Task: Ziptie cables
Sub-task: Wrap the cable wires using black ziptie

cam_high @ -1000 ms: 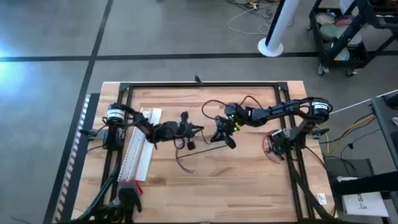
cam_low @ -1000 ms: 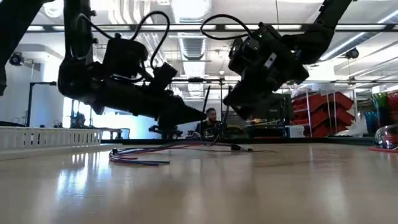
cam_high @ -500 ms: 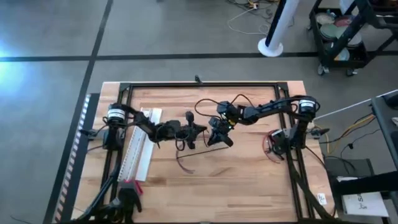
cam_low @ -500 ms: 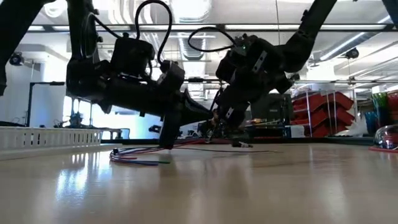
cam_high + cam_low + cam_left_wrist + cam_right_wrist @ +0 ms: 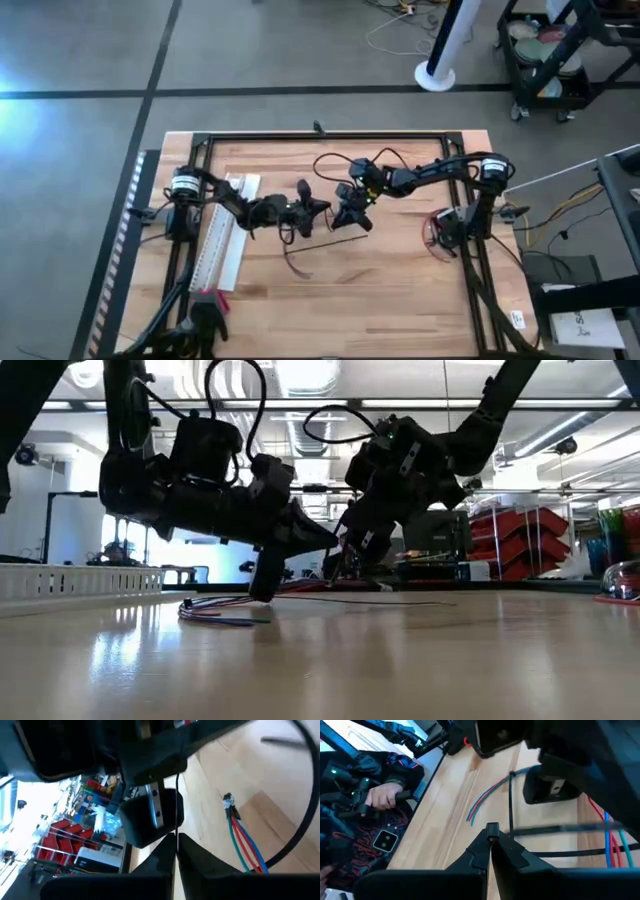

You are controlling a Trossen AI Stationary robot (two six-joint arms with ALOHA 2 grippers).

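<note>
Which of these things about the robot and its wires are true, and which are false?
1. Both tools are close together near the middle of the table. True: the left tool and the right tool nearly meet above the table.
2. The cables are lifted up in the air. False: the cables lie flat on the wood.
3. A long white strip lies on the table's left side. True: the white strip is there.
4. The right tool is wide open. False: it is pinched shut on a thin black zip tie.
</note>
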